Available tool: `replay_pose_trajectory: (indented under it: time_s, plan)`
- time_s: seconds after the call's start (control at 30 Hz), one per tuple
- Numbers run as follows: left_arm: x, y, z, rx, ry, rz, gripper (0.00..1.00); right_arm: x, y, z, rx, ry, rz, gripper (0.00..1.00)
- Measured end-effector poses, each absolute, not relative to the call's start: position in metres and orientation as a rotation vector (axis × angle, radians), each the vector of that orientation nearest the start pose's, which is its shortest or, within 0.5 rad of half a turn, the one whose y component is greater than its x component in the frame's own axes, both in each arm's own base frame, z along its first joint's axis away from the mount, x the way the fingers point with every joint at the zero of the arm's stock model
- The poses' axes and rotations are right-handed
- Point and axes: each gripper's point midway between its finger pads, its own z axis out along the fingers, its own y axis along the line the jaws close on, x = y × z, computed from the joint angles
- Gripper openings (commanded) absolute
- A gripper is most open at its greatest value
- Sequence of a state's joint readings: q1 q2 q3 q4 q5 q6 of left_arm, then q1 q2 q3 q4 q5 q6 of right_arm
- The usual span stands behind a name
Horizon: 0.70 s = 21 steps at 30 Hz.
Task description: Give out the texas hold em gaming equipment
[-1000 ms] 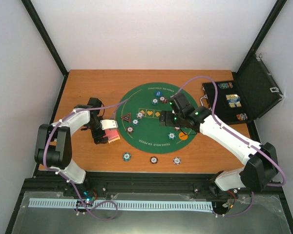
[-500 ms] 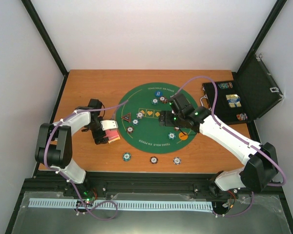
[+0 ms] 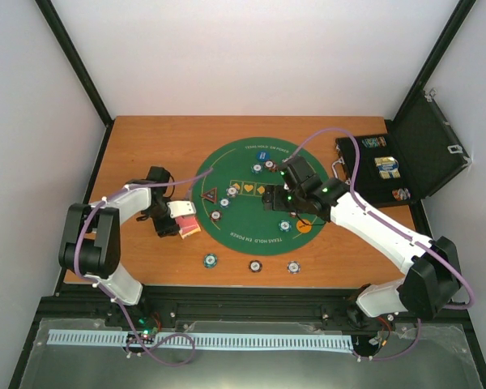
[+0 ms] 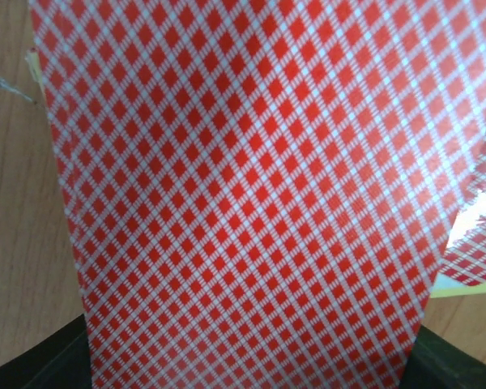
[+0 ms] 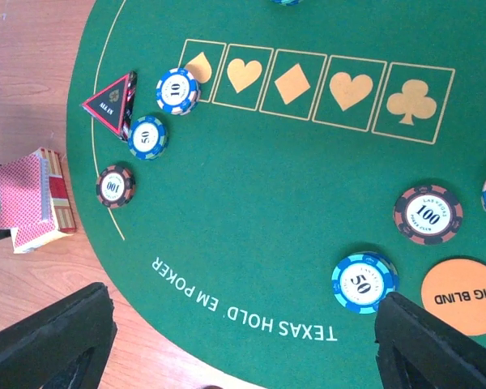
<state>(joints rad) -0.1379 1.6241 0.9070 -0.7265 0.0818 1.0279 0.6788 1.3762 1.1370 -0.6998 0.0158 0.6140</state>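
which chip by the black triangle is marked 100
The dark brown chip, nearest the card deck; the 50 chip and 10 chip are blue.

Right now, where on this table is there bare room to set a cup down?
The table is bare at the back, beyond the green mat. The mat's middle, between suit boxes and lettering, is free too. Crowded: chips around the black triangle, near the card deck.

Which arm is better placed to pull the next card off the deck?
Right, likely. The left claw is shut on the card deck beside the green mat, so it's occupied. The right claw is open and empty above the mat, with the deck in its wrist view.
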Motion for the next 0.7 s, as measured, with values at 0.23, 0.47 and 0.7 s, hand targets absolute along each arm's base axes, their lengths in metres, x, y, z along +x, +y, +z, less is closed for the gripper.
replay_pose_trajectory:
  time_s: [0.23,0.47,0.7]
  plan:
    - [0.284,-0.053,0.018,1.65,2.475,-0.012,0.53,0.284,0.23,0.169,-0.08,2.594,0.511,0.85]
    - [0.284,-0.053,0.019,1.643,2.463,0.001,0.4,0.281,0.233,0.161,-0.087,2.607,0.536,0.84]
    - [0.284,-0.052,0.02,1.638,2.453,0.02,0.31,0.275,0.247,0.156,-0.125,2.621,0.565,0.83]
